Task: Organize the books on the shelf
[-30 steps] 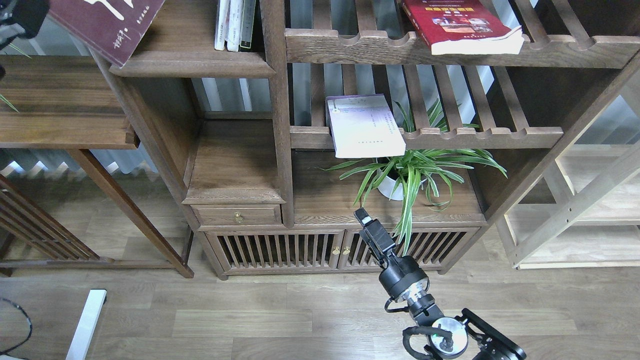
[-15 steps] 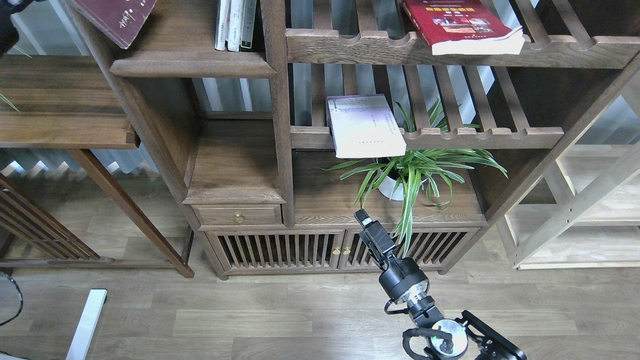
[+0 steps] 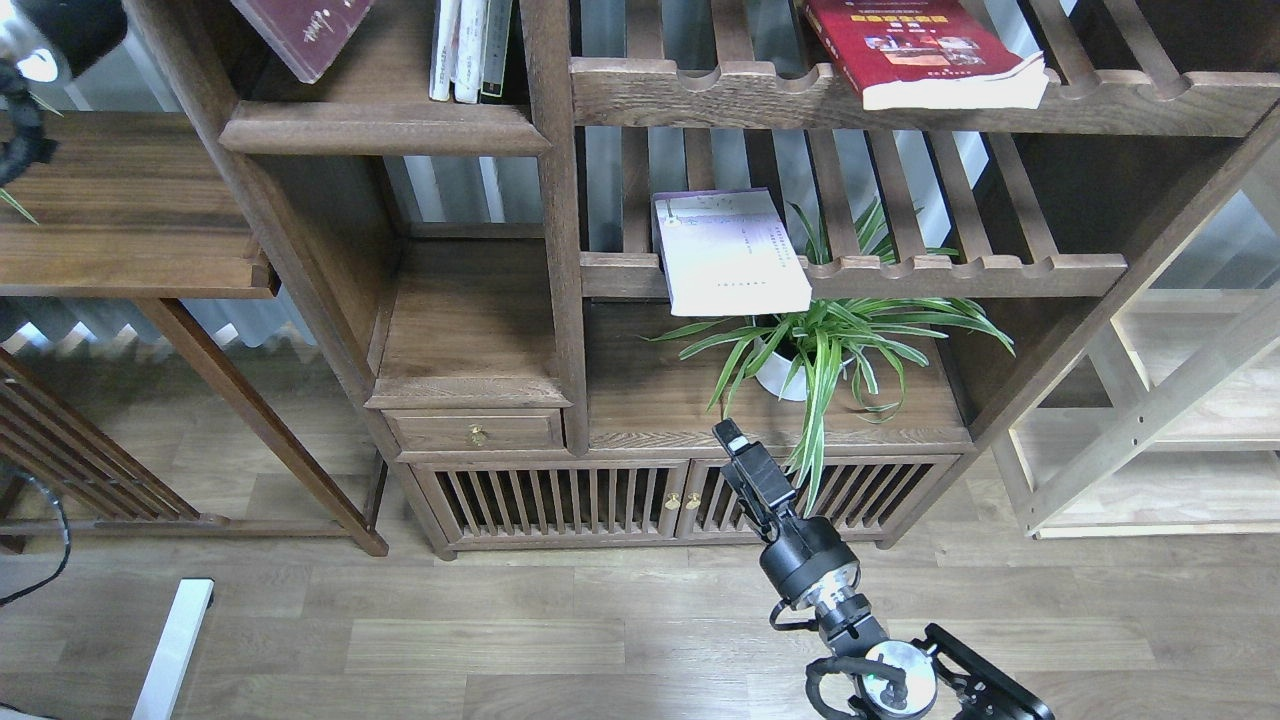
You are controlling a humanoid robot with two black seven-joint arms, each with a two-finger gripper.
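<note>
right hand (image 3: 732, 436): finger state unclear | maroon book (image 3: 300, 30): tilted, white characters, over dark-brown shelf (image 3: 385, 125)

Looks like a home study or living room. Furnished with a large dark-brown wooden bookcase (image 3: 560, 300) with slatted racks, a small drawer with a brass knob (image 3: 477, 435) and slatted cabinet doors (image 3: 560, 500). Holds paperback books (image 3: 925, 50) and a white pot of green spider plant (image 3: 820, 350). Floored in grey-brown wood-look planks (image 3: 500, 640). Flanked by a dark wooden side table (image 3: 130, 210) and pale light-wood shelving (image 3: 1180, 420).
</note>
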